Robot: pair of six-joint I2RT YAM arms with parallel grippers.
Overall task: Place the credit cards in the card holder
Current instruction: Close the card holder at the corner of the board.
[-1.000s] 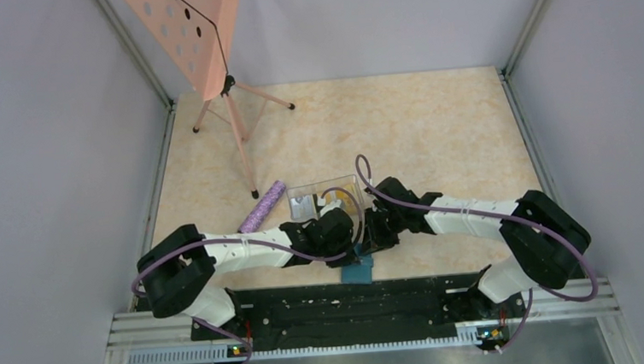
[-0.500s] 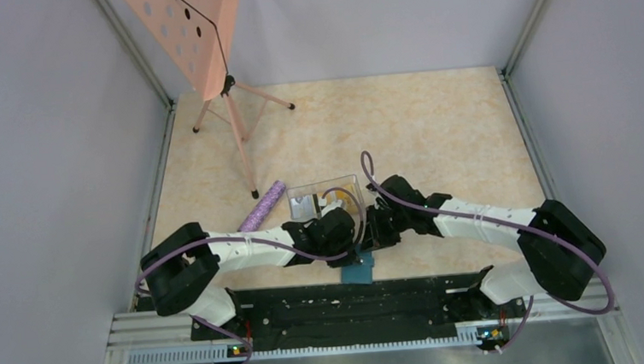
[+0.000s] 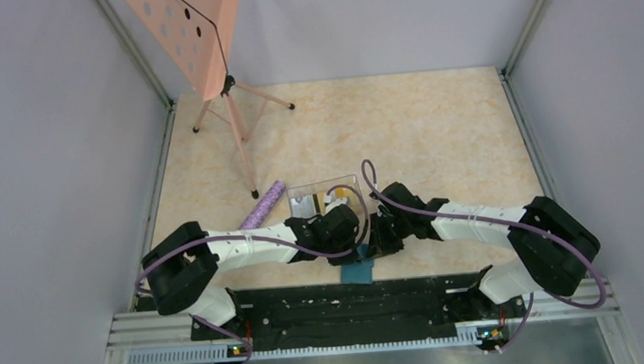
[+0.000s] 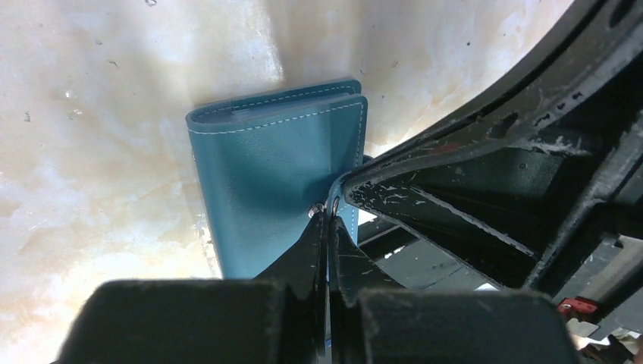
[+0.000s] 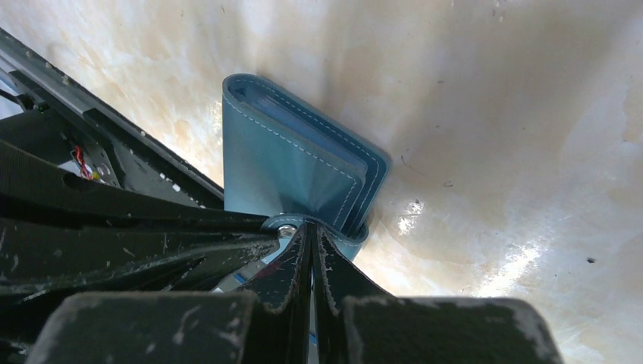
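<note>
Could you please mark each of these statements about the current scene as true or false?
1. The card holder is folded, its covers together. True.
2. Both grippers have their jaws wide open. False: the left gripper and the right gripper are both shut, with their tips at the holder's snap tab.
3. A purple roll lies left of the clear tray. True.
4. The pink stand is at the table's near right corner. False: it stands at the far left.
5. The card holder lies inside the clear tray. False: it lies on the table, nearer the arm bases than the tray.
</note>
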